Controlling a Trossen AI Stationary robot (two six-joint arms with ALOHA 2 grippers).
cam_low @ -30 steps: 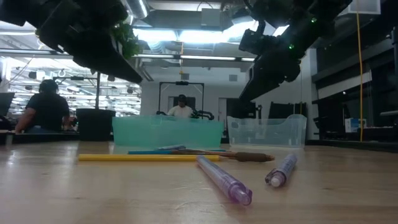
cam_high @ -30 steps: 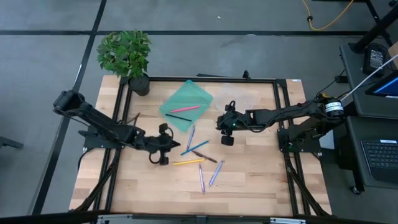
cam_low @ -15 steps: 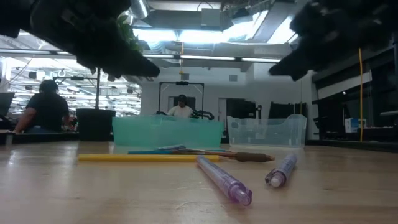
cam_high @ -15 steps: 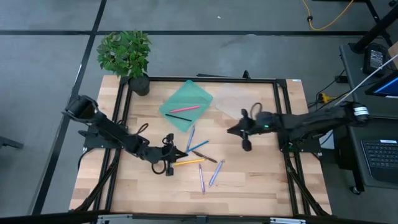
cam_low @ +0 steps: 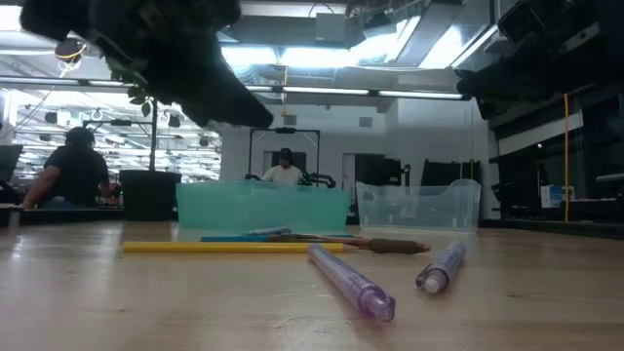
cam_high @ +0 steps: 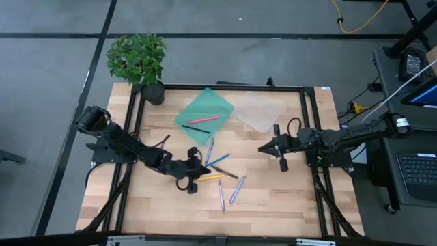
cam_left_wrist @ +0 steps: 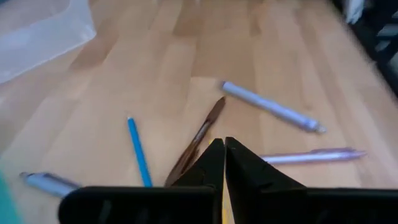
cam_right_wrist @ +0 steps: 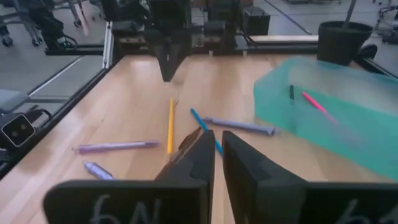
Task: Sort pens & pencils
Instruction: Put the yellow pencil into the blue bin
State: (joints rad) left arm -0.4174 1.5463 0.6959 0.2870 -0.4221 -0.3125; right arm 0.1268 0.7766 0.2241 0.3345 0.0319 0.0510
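Both arms have shifted rightward in the high view: left tool (cam_high: 193, 179), tips together, now sits beside the yellow pencil (cam_high: 207, 177); right tool (cam_high: 281, 158), nearly together and empty, hangs mid-right. Sorting looks barely begun. Teal tray (cam_high: 217, 104) holds a pink pencil (cam_high: 203, 119) and a black pen (cam_high: 196, 128); clear tray (cam_high: 259, 113) seems empty.

Low view: lavender pens (cam_low: 352, 283) lie loose on the table (cam_low: 117, 302).

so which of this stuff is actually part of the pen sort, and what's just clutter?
Part of the job:
- yellow pencil
- blue pencil
- dark brown pencil
- two lavender pens
- pink pen in the teal bin
- clear bin
- left end effector, shut above the yellow pencil

Lying about:
- potted plant
- right end effector, waiting off to the side
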